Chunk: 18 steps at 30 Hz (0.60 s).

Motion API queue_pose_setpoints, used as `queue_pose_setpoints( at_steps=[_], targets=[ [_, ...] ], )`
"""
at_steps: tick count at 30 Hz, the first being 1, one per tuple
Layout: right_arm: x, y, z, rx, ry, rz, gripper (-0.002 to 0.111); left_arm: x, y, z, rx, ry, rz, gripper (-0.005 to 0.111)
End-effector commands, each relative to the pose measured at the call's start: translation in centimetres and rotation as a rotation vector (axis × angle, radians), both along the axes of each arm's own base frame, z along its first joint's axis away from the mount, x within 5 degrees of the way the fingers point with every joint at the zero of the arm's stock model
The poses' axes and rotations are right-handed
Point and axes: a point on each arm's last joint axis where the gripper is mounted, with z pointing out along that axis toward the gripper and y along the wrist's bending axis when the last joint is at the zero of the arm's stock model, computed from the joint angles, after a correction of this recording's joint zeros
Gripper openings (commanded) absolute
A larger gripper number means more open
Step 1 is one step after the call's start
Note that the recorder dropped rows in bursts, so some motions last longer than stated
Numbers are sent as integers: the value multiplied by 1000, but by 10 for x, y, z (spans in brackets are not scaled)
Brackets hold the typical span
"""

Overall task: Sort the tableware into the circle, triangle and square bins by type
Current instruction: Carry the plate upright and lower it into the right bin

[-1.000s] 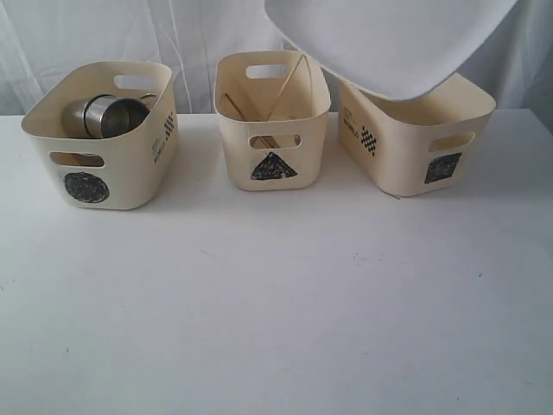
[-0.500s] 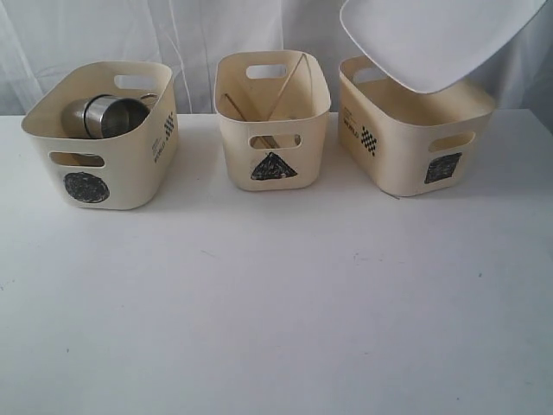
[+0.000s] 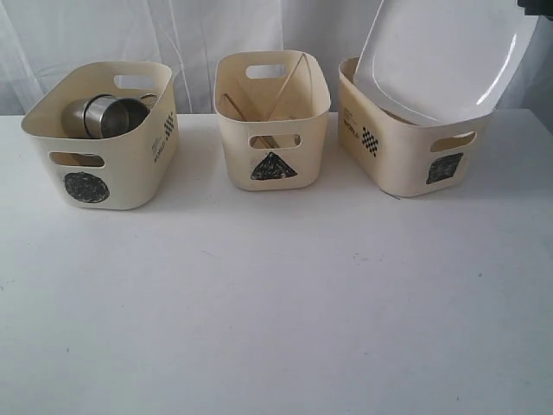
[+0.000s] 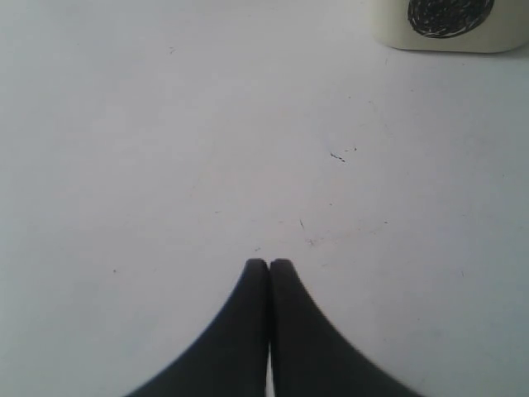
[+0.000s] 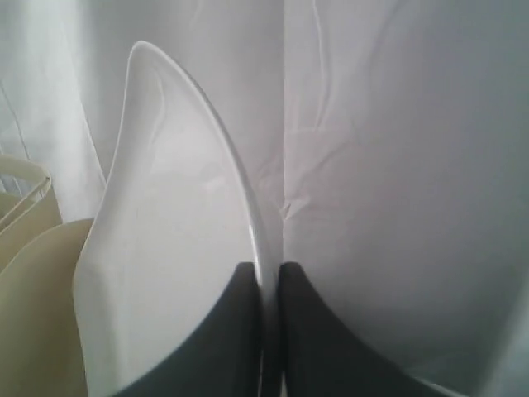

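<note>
The large white square plate [image 3: 445, 56] stands steeply tilted, its lower edge down inside the square bin [image 3: 397, 164] on the right. My right gripper [image 5: 266, 266] is shut on the plate's rim [image 5: 165, 248]; in the exterior view only a dark bit of it shows at the top right corner. Steel mugs [image 3: 108, 114] lie in the circle bin [image 3: 130, 173] on the left. Wooden chopsticks [image 3: 288, 86] lean in the triangle bin [image 3: 233, 138] in the middle. My left gripper [image 4: 269, 263] is shut and holds nothing, hanging over bare table near the circle bin [image 4: 496, 37].
A white curtain hangs behind the three bins. The white table [image 3: 276, 303] stretches in front of them. A cream bin wall [image 5: 33, 314] shows beside the plate in the right wrist view.
The plate has swung from lying nearly flat above the bins to a steep tilt, moving right and down into the square bin. The left gripper has not moved.
</note>
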Motion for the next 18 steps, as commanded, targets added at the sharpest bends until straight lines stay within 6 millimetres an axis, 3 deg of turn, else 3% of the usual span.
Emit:
queue_pose_setpoints(
  at_steps=[1,9,18],
  targets=[
    [3,9,9,-102,-9,-8,0,0,0,-1,-2,2,-5,0],
    [14,18,-3,-165,125,-199,0,0,0,-1,-2,2,-5,0],
    [16,35,-8,-97,203,-174,2,0,0,-1,-2,2,-5,0]
  ],
)
